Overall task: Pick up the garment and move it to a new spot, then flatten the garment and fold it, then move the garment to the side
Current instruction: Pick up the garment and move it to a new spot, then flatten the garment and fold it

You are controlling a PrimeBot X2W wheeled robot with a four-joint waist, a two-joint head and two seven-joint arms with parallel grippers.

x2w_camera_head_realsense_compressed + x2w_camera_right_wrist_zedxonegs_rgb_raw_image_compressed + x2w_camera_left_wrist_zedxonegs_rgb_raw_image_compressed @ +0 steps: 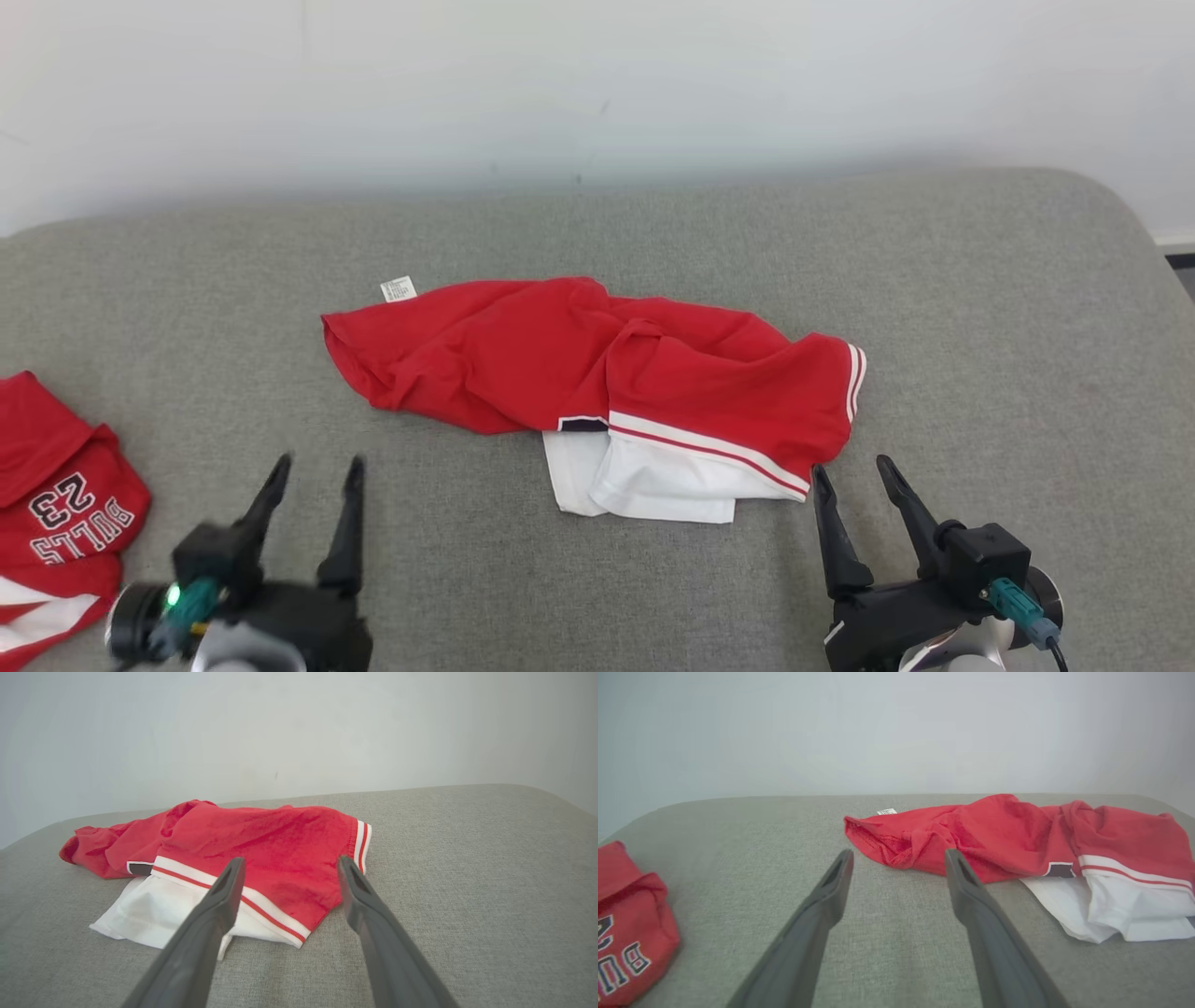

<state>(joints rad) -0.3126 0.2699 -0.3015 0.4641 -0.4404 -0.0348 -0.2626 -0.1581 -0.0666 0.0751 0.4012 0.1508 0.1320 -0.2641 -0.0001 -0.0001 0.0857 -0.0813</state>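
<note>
One folded red cloth shirt (pixel 56 504) lies left of the left gripper (pixel 319 460), likely put aside there. That gripper's fingers are spread, holding nothing. Ahead and to its right lies the crumpled red and white cloth garment (pixel 597 373), not flat yet. The right gripper (pixel 851 465), spread too, waits near its corner.

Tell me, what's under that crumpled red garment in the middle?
Some white cloth pokes out from under the garment at its near, striped edge, lying on the grey cushion. How far the white reaches beneath, and whether anything else hides there, is covered by the red folds.
</note>
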